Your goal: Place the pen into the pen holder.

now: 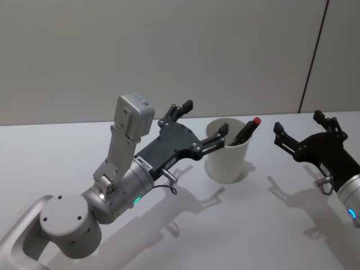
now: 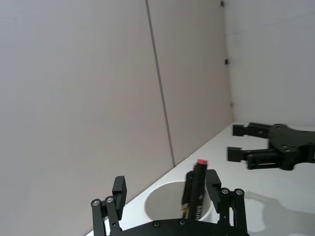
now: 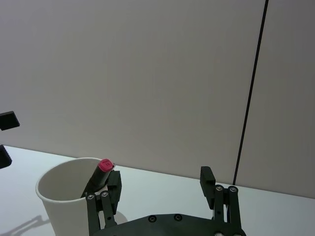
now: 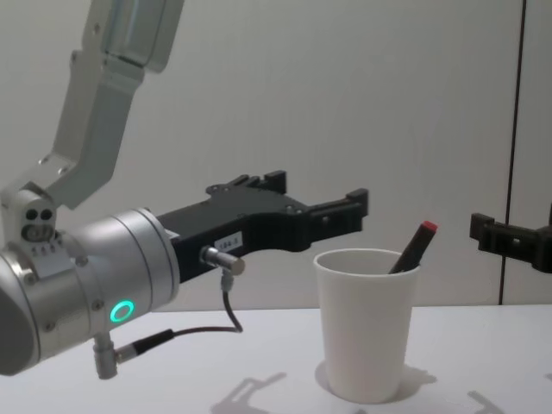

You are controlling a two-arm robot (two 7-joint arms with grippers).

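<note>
The pen holder (image 1: 228, 160) is a white paper cup standing upright on the white table. A dark pen (image 1: 246, 130) with a red end leans inside it, its red end poking above the rim toward the right. My left gripper (image 1: 206, 117) hovers open just left of the cup at rim height, one fingertip over the rim, holding nothing. Its wrist view shows the cup (image 2: 162, 196) and pen (image 2: 195, 189) between the open fingers. My right gripper (image 1: 298, 121) stands open to the cup's right, apart from it. From the chest, the pen (image 4: 414, 246) rests against the cup (image 4: 366, 328) rim.
The white table (image 1: 67, 152) runs back to a plain wall with a dark vertical seam (image 1: 314, 56) at the right. Bare tabletop lies in front of the cup and between the two arms.
</note>
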